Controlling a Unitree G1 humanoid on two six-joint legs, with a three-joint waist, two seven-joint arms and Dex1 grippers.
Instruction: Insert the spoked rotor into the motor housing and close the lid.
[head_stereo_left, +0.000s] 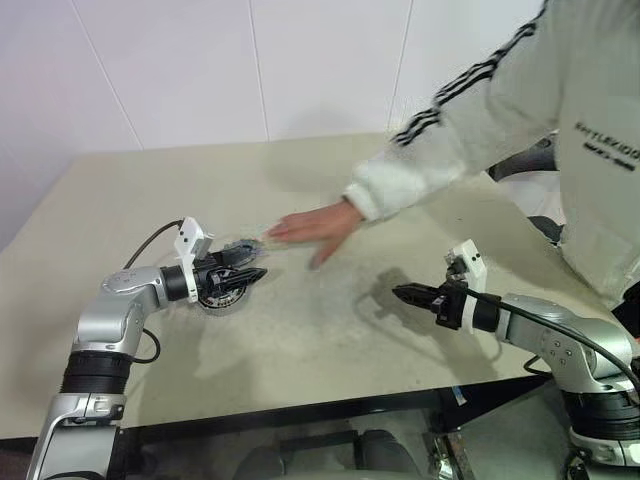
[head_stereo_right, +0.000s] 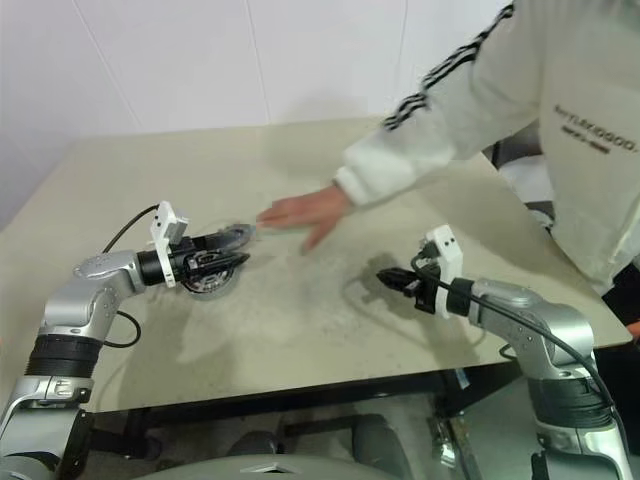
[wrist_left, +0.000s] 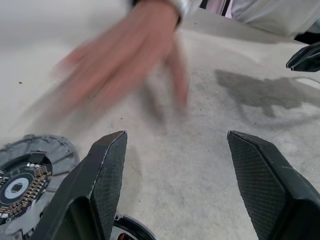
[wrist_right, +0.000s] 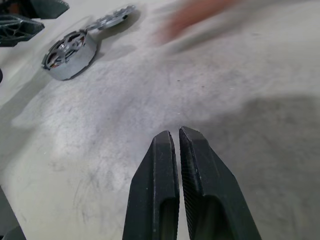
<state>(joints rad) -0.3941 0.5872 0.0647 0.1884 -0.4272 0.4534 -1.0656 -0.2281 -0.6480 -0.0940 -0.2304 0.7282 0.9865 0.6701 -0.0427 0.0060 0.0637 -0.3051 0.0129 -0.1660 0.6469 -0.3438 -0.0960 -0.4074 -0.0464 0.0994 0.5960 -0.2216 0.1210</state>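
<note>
In the left eye view, the left gripper (head_stereo_left: 250, 266) is hovering at mid-left of the frame with jaws spread and nothing between them, just over the housing (head_stereo_left: 222, 293) on the desk (head_stereo_left: 320, 340). A person's hand (head_stereo_left: 312, 226) is reaching in just above centre, fingertips near a flat grey part, probably the lid (head_stereo_left: 243, 245), lying just beyond the gripper. The right gripper (head_stereo_left: 408, 294) is hanging at lower right, jaws clenched on nothing, well apart from the parts.

In the left wrist view, the lid (wrist_left: 27, 180) is sitting at lower left with its circuit board exposed, beside one finger (wrist_left: 107, 175); the blurred hand is sweeping across the top.

In the right wrist view, the housing (wrist_right: 70, 54) is lying at upper left with the lid (wrist_right: 111, 19) just behind it.

Whether the rotor is already inside I cannot tell; the lid is clearly off, so closing is left to do.
</note>
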